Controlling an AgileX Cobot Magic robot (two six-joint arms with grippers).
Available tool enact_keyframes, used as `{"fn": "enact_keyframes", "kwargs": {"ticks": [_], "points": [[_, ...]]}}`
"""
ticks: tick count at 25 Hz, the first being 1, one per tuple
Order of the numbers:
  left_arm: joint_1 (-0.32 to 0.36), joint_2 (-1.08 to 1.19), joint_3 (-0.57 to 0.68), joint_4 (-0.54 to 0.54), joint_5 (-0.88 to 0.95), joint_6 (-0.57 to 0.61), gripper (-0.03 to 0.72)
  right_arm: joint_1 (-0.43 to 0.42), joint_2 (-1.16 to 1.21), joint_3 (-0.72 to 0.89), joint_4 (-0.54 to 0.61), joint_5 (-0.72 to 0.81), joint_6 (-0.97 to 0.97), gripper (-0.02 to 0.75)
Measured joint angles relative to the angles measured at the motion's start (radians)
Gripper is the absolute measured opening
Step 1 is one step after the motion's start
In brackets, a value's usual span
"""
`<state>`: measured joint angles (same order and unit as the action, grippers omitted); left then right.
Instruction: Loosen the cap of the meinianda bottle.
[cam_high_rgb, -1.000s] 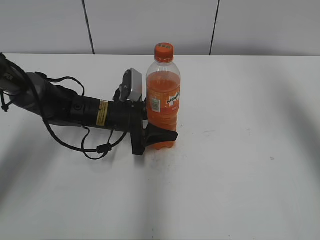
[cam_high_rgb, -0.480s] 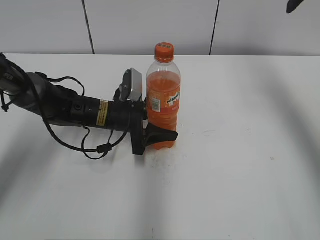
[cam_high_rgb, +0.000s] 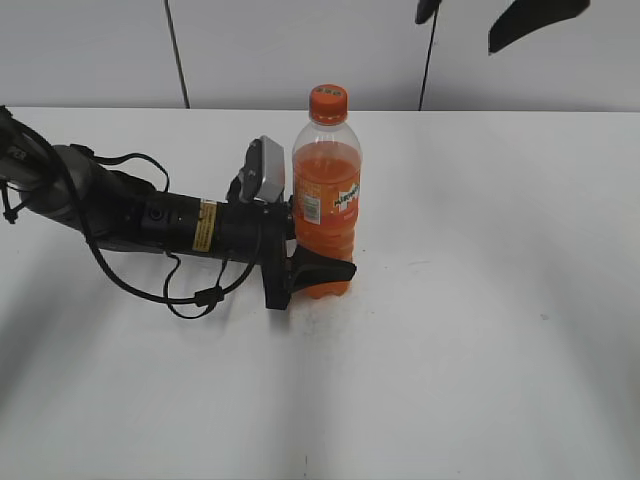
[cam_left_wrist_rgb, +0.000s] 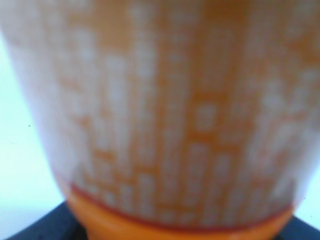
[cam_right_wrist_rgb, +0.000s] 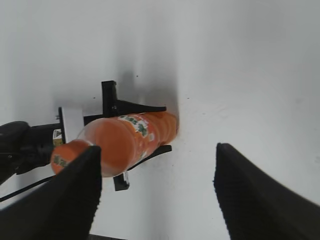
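1. Your left pincer (cam_high_rgb: 318, 268) clamps the bottle (cam_high_rgb: 327, 200) low, upright on the tabletop (cam_high_rgb: 480, 300).
2. Your right pincer (cam_right_wrist_rgb: 155, 195) hangs wide open, empty, well above.
3. Nearly full, it's likely heavy, with soft, slick walls; grip the small ribbed cap (cam_high_rgb: 328, 101) squarely.

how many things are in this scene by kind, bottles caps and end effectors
bottles: 1, the meinianda bottle, upright on the table
caps: 1, the cap, on the bottle's neck
end effectors: 2, the left end effector around the bottle's base, the right end effector open above
total: 4
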<state>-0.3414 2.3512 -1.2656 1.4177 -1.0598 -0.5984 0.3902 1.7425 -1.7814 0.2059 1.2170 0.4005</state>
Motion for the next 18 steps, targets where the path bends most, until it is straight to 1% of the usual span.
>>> {"fn": "enact_keyframes", "kwargs": {"ticks": [4, 9, 18], "points": [[0.0, 0.0, 0.0, 0.0, 0.0, 0.0, 0.406, 0.073, 0.057, -0.06, 0.0, 0.0, 0.051, 0.524], [0.0, 0.0, 0.0, 0.0, 0.0, 0.0, 0.406, 0.135, 0.15, -0.164, -0.001, 0.0, 0.074, 0.524], [0.0, 0.0, 0.0, -0.002, 0.001, 0.0, 0.406, 0.198, 0.208, -0.177, -0.041, 0.0, 0.086, 0.524]]}}
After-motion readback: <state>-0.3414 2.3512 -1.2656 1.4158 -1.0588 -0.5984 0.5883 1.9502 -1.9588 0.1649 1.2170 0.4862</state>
